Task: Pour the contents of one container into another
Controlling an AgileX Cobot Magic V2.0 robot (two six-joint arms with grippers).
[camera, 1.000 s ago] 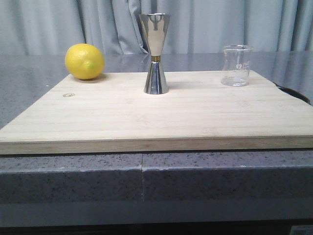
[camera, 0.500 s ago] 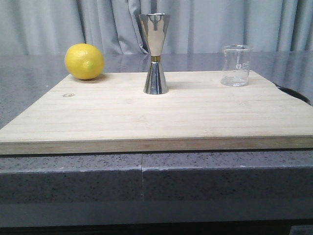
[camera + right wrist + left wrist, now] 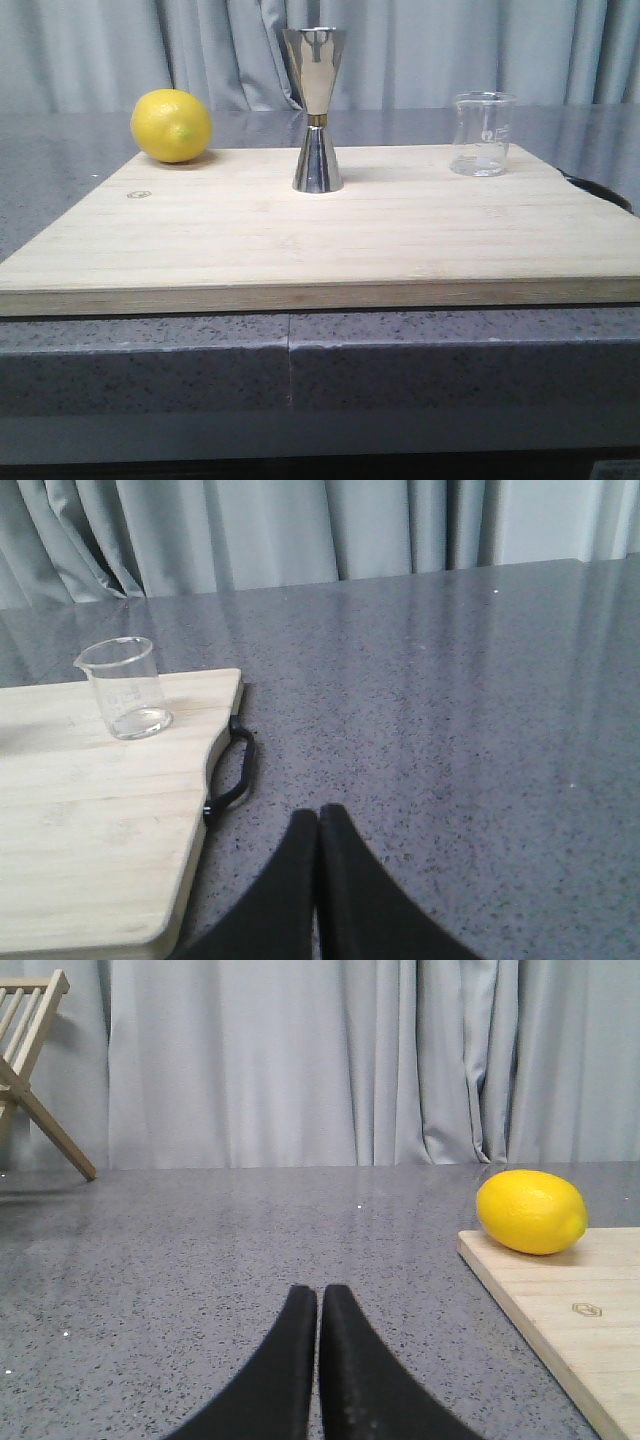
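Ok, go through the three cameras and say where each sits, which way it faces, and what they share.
Front view: low at the near edge, facing the curtain across the wooden board, with lemon, jigger and beaker; no robot parts.
Left wrist view: over the counter beside the board, left end effector shut; shares the lemon.
Right wrist view: beside the board's handle, right end effector shut; shares the beaker.
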